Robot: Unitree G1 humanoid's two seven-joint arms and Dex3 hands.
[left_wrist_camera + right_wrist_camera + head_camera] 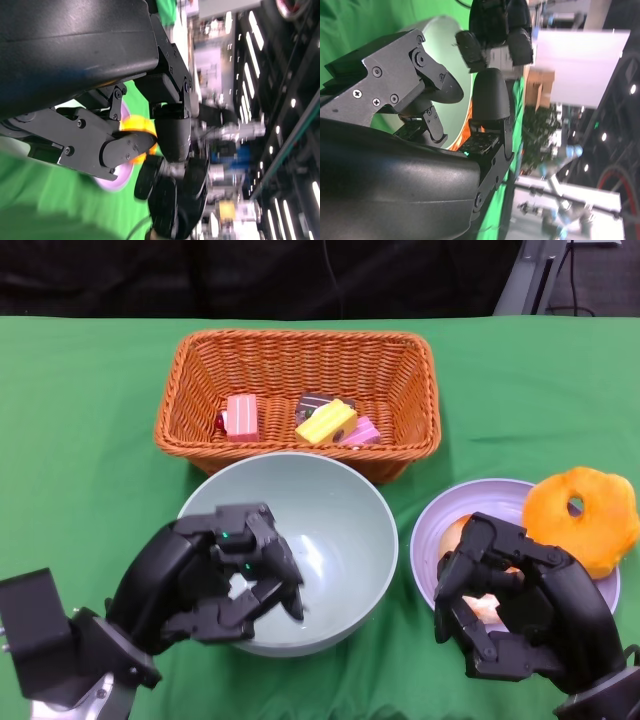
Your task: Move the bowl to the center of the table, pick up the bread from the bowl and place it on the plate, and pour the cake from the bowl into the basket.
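Note:
A pale green bowl [330, 540] stands mid-table and looks empty. My left hand [215, 575] is closing on its near left rim, fingers reaching inside. In the wicker basket [190, 390] behind it lie several cake pieces [325, 422]. The lilac plate [495, 498] is to the bowl's right. An orange ring-shaped bread [582, 518] rests on its far right rim. My right hand [510, 605] is over the plate's near half with curled fingers. A pale orange bread piece [456, 533] shows under and between them; I cannot tell whether the hand grips it.
Green cloth covers the table [80, 440]. The basket almost touches the bowl's far rim. The right wrist view shows the bowl [442, 45] and my left hand [495, 30] beyond my own fingers. The left wrist view shows the plate [117, 175].

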